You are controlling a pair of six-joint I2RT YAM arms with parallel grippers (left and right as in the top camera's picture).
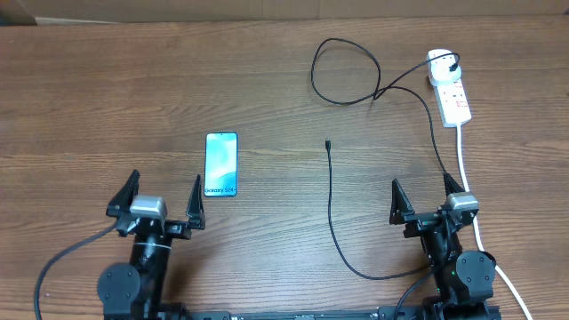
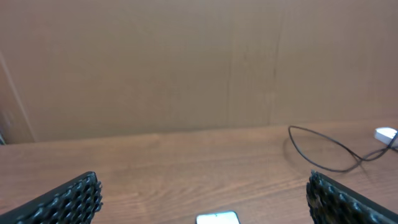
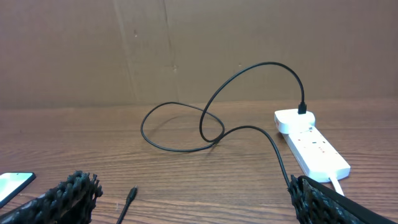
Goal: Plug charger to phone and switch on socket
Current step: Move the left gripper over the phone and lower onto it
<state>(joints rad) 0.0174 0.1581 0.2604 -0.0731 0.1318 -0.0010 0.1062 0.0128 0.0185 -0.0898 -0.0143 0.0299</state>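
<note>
From overhead, the phone (image 1: pixel 221 164) lies face up just ahead of the left gripper (image 1: pixel 165 185). The charger (image 1: pixel 331 204) runs from the socket (image 1: pixel 452 89) round to a loose tip mid-table, and the right gripper (image 1: pixel 421 187) waits beside it; both claws are spread wide and empty, likely so each arm has its own piece within reach. The left wrist view shows the phone's top edge between its open jaws, and the right wrist view shows the charger tip low between its own, with the far end seated in the socket beyond.

light: even, soft, bright | shadows: faint | glare: slight on table (image 1: pixel 267 80) | wrist views: near fingers (image 2: pixel 68 199) blurred
</note>
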